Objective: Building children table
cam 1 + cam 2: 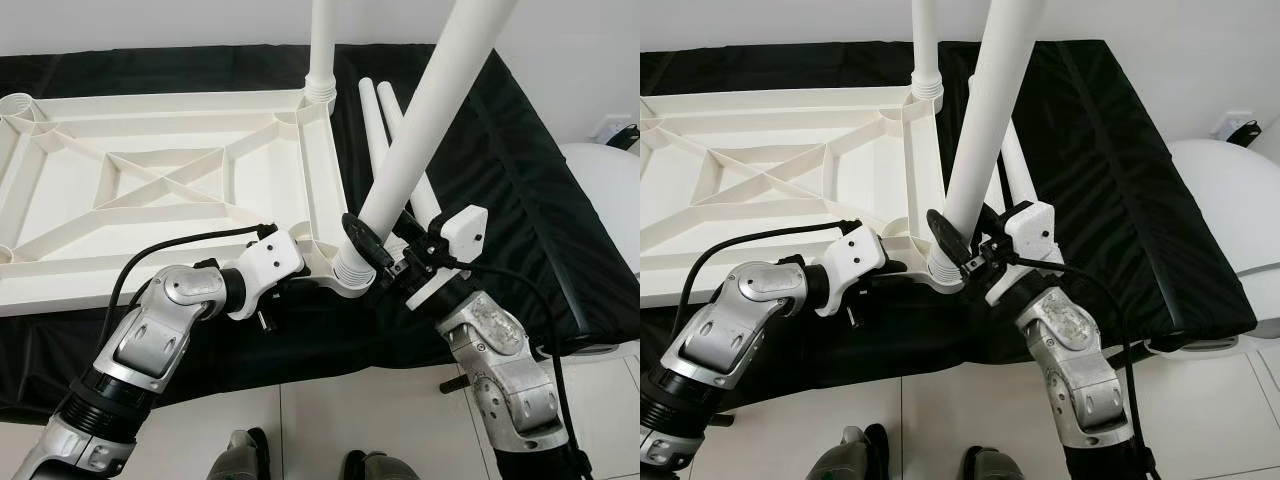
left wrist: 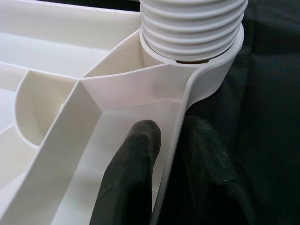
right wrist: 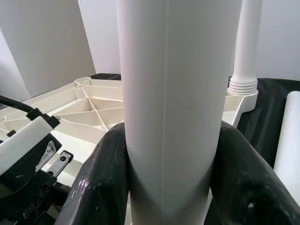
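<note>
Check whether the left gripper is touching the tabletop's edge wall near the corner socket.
Touching. The left wrist view shows the left gripper clamping the tabletop edge wall, one finger pressed against each face, just below the corner socket.

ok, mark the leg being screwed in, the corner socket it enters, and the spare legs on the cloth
held leg [image 1: 430, 110], left eye view, mid-shaft.
corner socket [image 2: 211, 79], left wrist view, outer wall below the leg's threads.
spare legs [image 1: 377, 130], left eye view, shaft of one lying on the black cloth.
</note>
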Available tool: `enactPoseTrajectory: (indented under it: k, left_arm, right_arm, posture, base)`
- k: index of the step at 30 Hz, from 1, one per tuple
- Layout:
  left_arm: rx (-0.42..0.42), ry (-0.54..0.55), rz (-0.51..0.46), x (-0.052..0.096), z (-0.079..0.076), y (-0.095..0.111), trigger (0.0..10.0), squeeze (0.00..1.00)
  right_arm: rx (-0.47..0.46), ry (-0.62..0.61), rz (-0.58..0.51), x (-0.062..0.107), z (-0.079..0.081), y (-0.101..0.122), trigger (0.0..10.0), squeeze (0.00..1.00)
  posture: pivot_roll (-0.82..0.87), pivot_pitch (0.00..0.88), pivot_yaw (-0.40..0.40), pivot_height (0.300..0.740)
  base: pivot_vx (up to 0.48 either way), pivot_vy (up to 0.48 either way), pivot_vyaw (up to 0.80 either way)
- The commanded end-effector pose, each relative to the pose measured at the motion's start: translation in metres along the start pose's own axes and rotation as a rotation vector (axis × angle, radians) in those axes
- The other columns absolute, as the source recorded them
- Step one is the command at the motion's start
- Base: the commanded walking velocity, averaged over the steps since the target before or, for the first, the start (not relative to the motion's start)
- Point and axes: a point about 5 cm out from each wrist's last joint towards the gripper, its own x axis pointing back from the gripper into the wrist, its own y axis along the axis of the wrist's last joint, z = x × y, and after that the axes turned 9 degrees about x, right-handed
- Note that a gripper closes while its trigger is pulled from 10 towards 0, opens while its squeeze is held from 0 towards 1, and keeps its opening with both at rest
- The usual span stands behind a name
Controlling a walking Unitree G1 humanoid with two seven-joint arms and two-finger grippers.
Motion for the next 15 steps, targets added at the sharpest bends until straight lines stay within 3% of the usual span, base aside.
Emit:
enactPoseTrajectory:
  k: [1,15]
  left_arm:
    - [-0.033,-0.045,-0.028,-0.003,-0.004,0.008,10.0,0.00]
    - [-0.033,-0.035,-0.032,-0.003,-0.003,0.010,10.0,0.00]
  right_arm:
    - [-0.042,0.027,0.089,0.004,0.010,-0.017,10.0,0.00]
    - [-0.005,0.051,0.102,0.006,0.023,-0.017,10.0,0.00]
  posture:
    - [-0.03,0.258,-0.003,0.740]
    - [-0.03,0.262,-0.007,0.740]
  base:
    - [0.000,0.000,0.00]
    - [0.000,0.000,0.00]
